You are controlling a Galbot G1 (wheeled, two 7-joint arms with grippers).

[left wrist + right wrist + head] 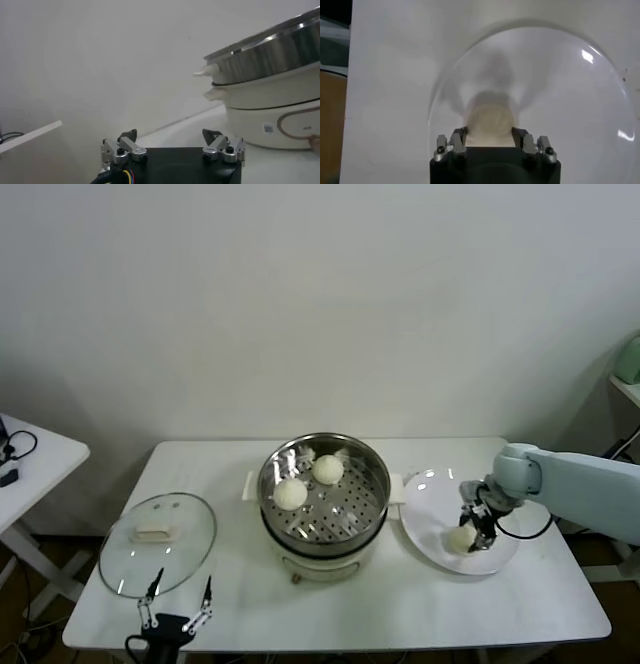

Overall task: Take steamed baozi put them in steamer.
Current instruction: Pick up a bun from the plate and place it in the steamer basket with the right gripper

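The steamer (323,536) stands mid-table, and two cream-white baozi (291,494) (328,469) lie on its perforated tray. A third baozi (461,538) sits on the white plate (430,494) to the steamer's right. My right gripper (472,531) is down on that plate. In the right wrist view its fingers (459,137) are on both sides of the baozi (490,120), and the right gripper (489,133) is closing on it, low over the plate (560,90). My left gripper (178,596) is open and empty at the table's front left edge. It also shows in the left wrist view (170,136), with the steamer (270,55) to one side.
A round glass lid (190,534) with a white handle lies flat on the table left of the steamer, just behind my left gripper. A second white table (30,454) stands at the far left. A wall is close behind.
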